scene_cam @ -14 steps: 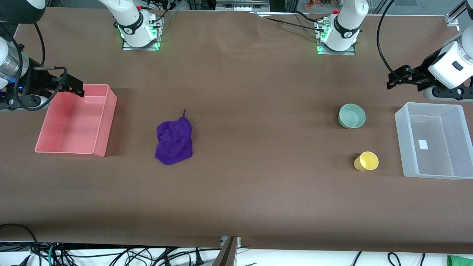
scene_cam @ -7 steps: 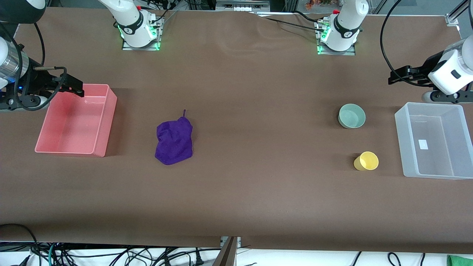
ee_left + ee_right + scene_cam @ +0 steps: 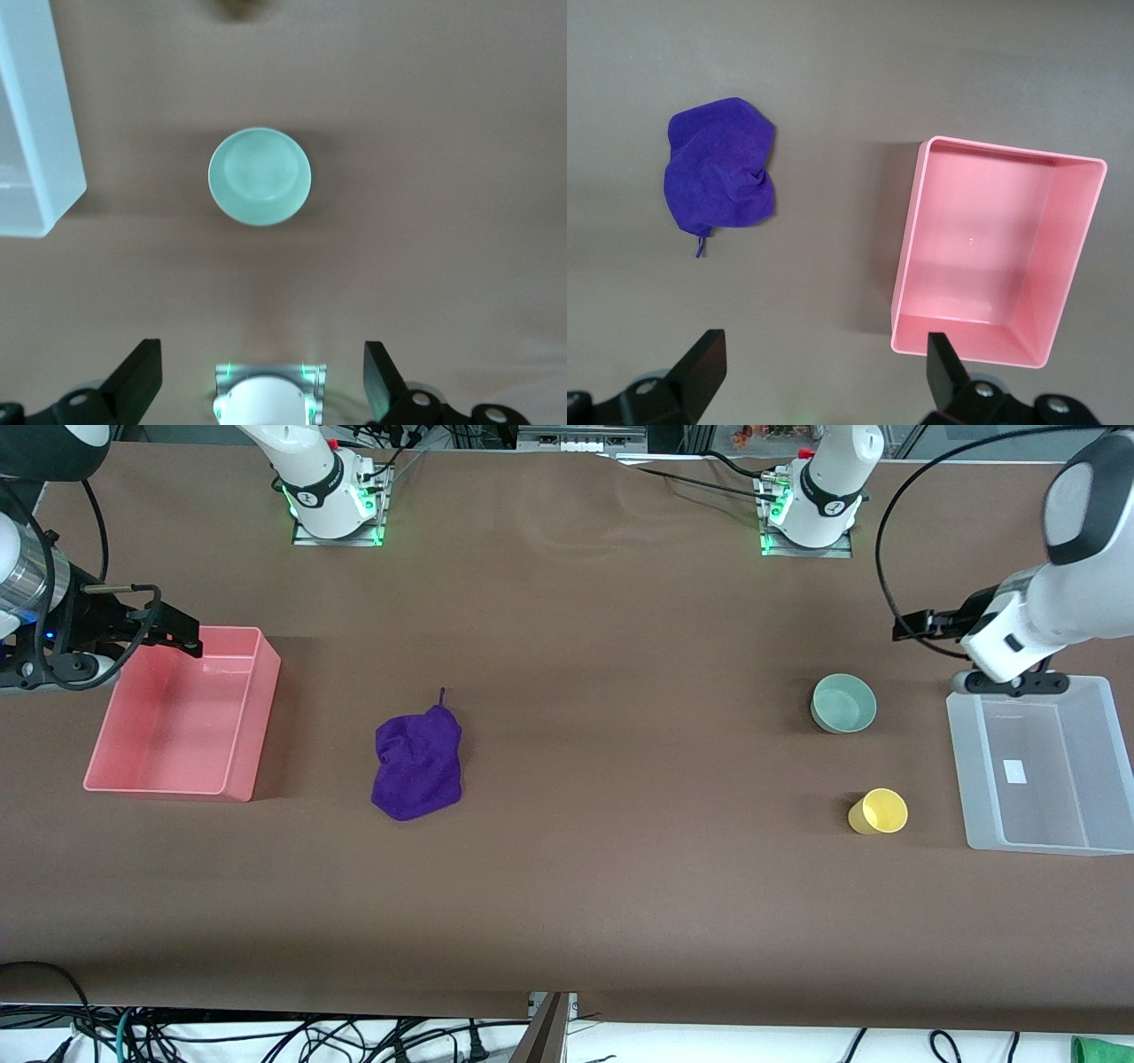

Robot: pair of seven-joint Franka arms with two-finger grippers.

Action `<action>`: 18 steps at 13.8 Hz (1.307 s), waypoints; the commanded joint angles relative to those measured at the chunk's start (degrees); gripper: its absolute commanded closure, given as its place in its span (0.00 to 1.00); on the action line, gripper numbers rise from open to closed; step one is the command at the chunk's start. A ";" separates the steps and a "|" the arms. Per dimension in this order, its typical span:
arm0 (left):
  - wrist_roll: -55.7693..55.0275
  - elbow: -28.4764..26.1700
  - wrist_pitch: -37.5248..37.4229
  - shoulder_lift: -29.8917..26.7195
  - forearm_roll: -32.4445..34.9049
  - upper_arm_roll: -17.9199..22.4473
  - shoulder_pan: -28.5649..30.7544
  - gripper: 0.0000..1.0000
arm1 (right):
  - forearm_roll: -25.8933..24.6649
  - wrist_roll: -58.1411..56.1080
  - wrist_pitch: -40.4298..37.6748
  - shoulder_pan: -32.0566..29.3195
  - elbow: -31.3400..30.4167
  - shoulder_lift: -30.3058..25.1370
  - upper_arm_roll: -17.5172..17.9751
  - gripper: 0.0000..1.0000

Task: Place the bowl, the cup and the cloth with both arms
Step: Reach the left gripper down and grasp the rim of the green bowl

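Left gripper [image 3: 912,627], wide, is hovering near the bowl [image 3: 843,702]; right gripper [image 3: 182,636], wide, is waiting above the pink bin [image 3: 239,717].

The clear bin [image 3: 35,133] and cup [image 3: 237,7] are cut off in the left wrist view.

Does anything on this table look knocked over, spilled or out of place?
No: the cup stands upright, mouth up. The cloth lies crumpled; the bowl stands upright.
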 commanded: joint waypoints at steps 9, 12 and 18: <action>12.27 -30.02 53.12 6.22 -2.42 -0.17 5.44 0.00 | -0.30 -1.00 1.30 -0.10 -0.66 0.57 0.53 0.00; 12.27 -29.94 60.10 12.04 -3.11 -0.25 6.31 0.22 | -0.30 -1.17 6.04 -0.18 -8.39 0.84 0.62 0.00; 12.36 -29.06 60.11 16.44 -10.68 -0.61 5.79 1.00 | -0.39 5.92 6.84 2.70 -9.19 3.82 0.62 0.00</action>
